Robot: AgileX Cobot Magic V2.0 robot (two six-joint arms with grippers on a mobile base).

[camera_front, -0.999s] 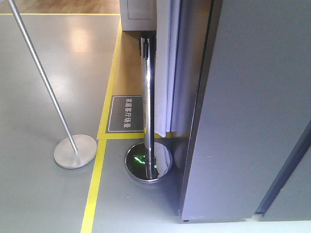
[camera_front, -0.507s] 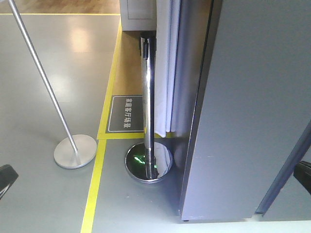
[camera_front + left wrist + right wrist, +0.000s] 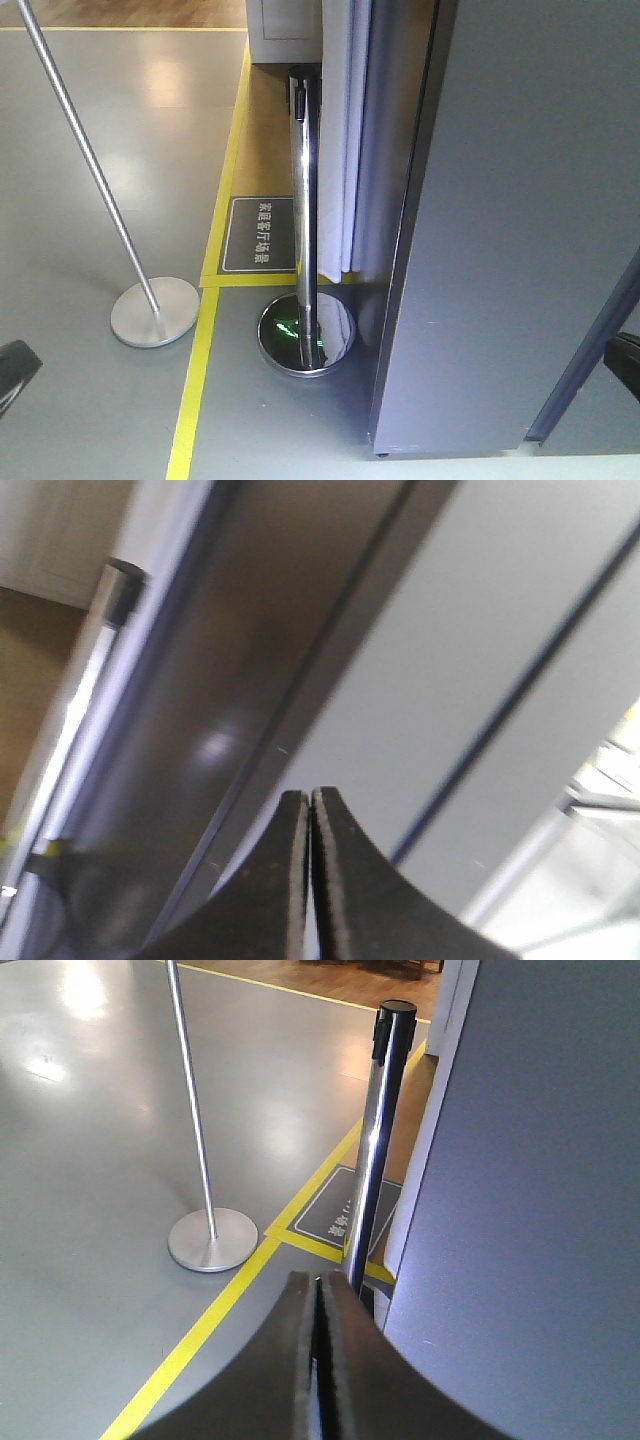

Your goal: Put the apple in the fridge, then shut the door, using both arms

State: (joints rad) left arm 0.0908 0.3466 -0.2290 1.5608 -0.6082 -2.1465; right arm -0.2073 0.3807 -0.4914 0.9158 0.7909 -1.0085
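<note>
Both pincers are pressed shut and hold nothing: the left pincer [image 3: 308, 810] points at the fridge [image 3: 450, 680], the right pincer [image 3: 318, 1295] at the grey floor [image 3: 120, 1160] beside it. Just beyond, a chrome post [image 3: 305, 230] stands on its round base close to the fridge's dark grey side, with a slimmer pole [image 3: 90, 170] and yellow tape line [image 3: 195, 380] farther out. No apple appears in any view, so its whereabouts cannot be told. Whether the door is open or shut is also hard to judge; no white interior shows, and the arms appear only as dark slivers at the front view's bottom corners.
</note>
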